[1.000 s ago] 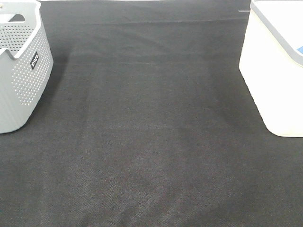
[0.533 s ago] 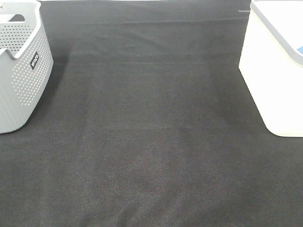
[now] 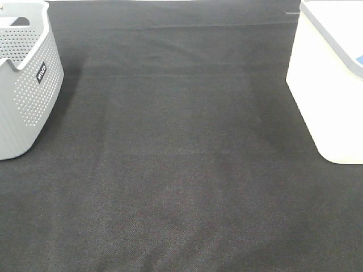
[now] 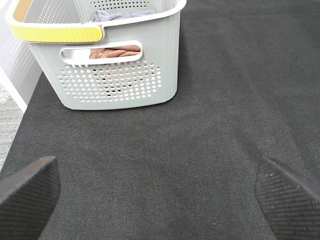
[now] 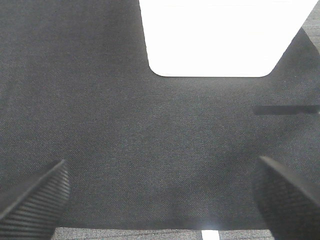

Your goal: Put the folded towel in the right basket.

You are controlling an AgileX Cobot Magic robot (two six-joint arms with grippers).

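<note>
Towels (image 4: 116, 51) lie only in the grey basket (image 4: 120, 80) on the desk (image 3: 181, 170); both claws (image 4: 160, 195) (image 5: 160, 195) gape, empty. Fetching one comes first, then crossing to the white basket (image 3: 329, 90).

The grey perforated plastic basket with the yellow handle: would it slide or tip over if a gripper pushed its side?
The grey perforated plastic basket looks light, with thin perforated walls, so it may move easily. It stands on black woven cloth, which probably grips it, so a high push might tip it rather than slide it. The folded cloths inside add a little weight.
</note>
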